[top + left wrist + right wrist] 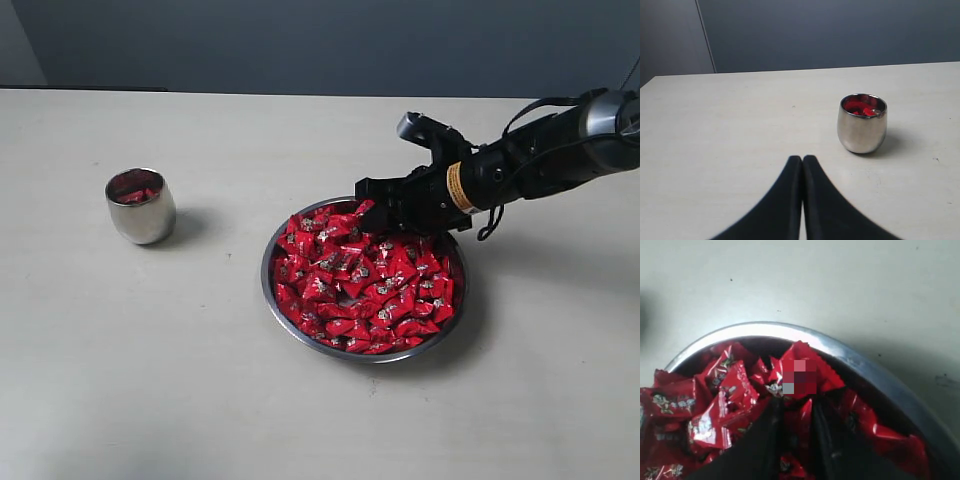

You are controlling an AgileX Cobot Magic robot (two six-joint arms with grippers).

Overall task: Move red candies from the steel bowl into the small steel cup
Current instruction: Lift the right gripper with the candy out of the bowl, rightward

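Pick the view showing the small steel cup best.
Left wrist view: the small steel cup stands close, upright, red candies visible inside. The exterior view shows it small, far left; the right wrist view misses it.

Exterior view: I see a pale cream bench filling the frame from the near edge up to a straight far edge. Its matt surface is smooth and even in tone. Behind that edge stands a dull blue-grey wall, with a lighter grey panel at the left corner. Left wrist view: I see the bench running back to the wall, where a thin vertical seam parts the lighter panel from the darker one. Right wrist view: a few small dark specks dot the bench.
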